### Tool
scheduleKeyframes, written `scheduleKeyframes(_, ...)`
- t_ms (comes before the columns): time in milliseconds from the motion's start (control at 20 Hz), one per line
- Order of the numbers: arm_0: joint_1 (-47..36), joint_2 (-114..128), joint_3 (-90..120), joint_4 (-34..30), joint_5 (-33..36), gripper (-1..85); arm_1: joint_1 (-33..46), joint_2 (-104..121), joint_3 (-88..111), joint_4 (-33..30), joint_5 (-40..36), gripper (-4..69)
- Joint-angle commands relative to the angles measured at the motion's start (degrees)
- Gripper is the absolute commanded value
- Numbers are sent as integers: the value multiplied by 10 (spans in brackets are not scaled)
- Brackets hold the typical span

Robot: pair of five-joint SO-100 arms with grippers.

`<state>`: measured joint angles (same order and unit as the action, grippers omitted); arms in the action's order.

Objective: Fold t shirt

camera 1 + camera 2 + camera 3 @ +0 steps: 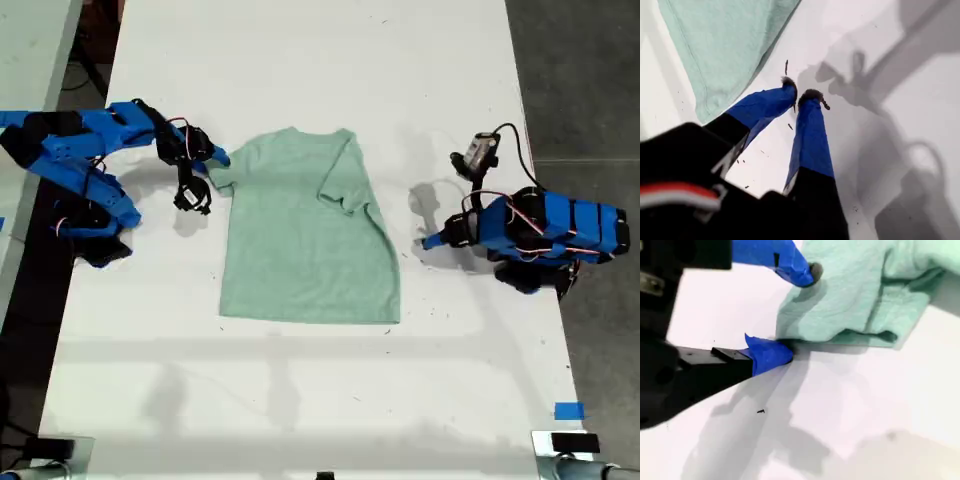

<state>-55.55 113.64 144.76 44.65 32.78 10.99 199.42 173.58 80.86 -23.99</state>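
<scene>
The pale mint-green t shirt (300,250) lies flat on the white table, collar toward the far edge. Its sleeve on the exterior view's right is folded in over the body. My second gripper (218,160) is at the other sleeve, on the exterior view's left. In the second wrist view it (795,312) stands open, one blue finger above the sleeve's edge (865,295) and one below at table level. My first gripper (428,241) rests low over bare table just off the shirt's side on the exterior view's right. Its tips (800,92) are shut on nothing, with the shirt's hem (725,45) beside them.
The white table (300,400) ends in dark floor on the exterior view's right. A strip of blue tape (568,410) and a black device (575,442) sit near the front corner there. Both arm bases stand at the table's sides.
</scene>
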Motion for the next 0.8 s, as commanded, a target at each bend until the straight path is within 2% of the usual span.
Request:
scheduleKeyframes(0,11,-44,-38,9,-14,217,-3,10,31,-11,-7,52)
scheduleKeyframes(200,11,-88,-70,23,-14,213,-5,10,31,-11,-6,51)
scheduleKeyframes(250,11,-88,-69,22,-15,159,-5,10,31,-11,-6,51)
scheduleKeyframes(300,6,-88,-64,22,-21,70,-4,10,31,-11,-6,51)
scheduleKeyframes(350,6,-88,-63,21,-18,33,-4,10,31,-11,-6,50)
scheduleKeyframes(450,14,-89,-64,21,-16,-1,-4,10,31,-11,-6,50)
scheduleKeyframes(600,30,-82,-62,26,-37,-2,-4,10,31,-11,-7,50)
scheduleKeyframes(650,37,-69,-71,47,-55,-2,-2,10,31,-11,-8,50)
scheduleKeyframes(750,45,-44,-127,131,-83,-2,1,10,31,-11,-8,50)
